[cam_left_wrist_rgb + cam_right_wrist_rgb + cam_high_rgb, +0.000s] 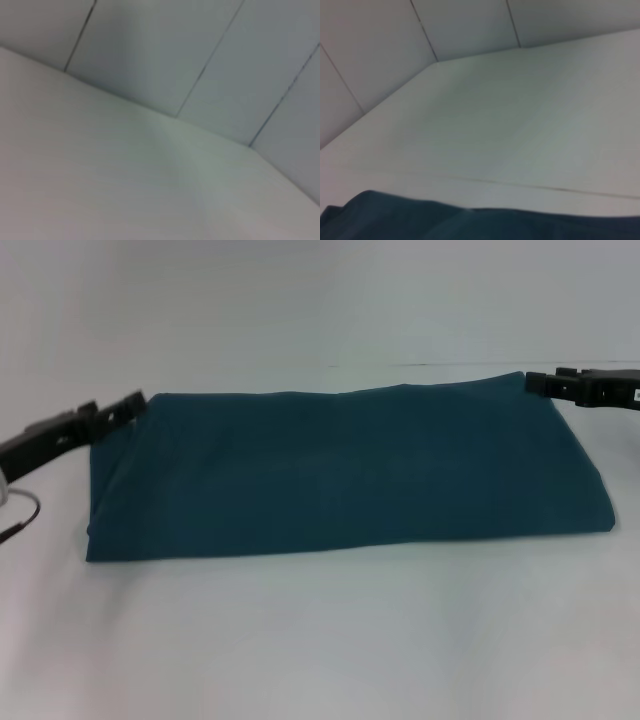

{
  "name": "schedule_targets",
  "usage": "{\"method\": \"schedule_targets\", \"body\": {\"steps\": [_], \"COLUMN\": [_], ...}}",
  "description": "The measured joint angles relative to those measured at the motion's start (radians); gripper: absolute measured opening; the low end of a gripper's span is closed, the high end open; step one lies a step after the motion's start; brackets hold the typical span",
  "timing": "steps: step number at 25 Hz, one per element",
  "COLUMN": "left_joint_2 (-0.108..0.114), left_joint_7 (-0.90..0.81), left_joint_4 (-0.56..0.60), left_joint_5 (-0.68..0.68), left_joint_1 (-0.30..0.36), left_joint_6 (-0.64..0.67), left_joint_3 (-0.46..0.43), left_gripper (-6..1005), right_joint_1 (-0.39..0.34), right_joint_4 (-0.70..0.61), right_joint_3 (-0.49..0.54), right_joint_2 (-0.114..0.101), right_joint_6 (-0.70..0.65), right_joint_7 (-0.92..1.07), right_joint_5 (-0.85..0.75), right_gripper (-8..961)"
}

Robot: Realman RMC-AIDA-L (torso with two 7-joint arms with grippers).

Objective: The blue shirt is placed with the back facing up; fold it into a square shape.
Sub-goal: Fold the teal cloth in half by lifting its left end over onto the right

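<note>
Left tool (135, 403), right tool (532, 383) at blue shirt (340, 475) corners; grip unclear; no lettering.

No readable text, label or number shows in any view.

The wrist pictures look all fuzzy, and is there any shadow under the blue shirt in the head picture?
Head view: the blue shirt is soft-edged, with only a faint shadow along its near edge on the table; the left hand and right hand are at its far corners, grip unclear. Left wrist view: blurry, only pale surface and wall lines. Right wrist view: blurry too, with a strip of shirt at the edge.
</note>
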Motion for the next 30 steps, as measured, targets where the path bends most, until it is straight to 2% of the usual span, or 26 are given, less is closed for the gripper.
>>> {"method": "schedule_targets", "body": {"steps": [8,13,19,30], "left_joint_2": [-0.018,-0.018,-0.016,-0.023], "left_joint_7": [-0.012,-0.016,-0.036,-0.04], "left_joint_4": [0.046,0.047,0.047,0.045], "left_joint_5": [0.001,0.01,0.098,0.109], "left_joint_1": [0.068,0.068,0.055,0.054], "left_joint_6": [-0.053,-0.102,-0.123,-0.171], "left_joint_3": [0.046,0.094,0.119,0.19], "left_gripper": [893,892,892,893], "right_joint_1": [-0.024,-0.026,-0.027,-0.022], "right_joint_4": [-0.014,-0.014,-0.014,-0.014], "right_joint_3": [-0.054,-0.058,-0.052,-0.052], "right_joint_2": [-0.014,-0.014,-0.015,-0.012], "right_joint_6": [-0.028,-0.021,-0.02,-0.004], "right_joint_7": [0.081,0.099,0.116,0.117], "right_joint_5": [-0.005,-0.021,-0.024,-0.024], "right_gripper": [608,607,606,605]}}
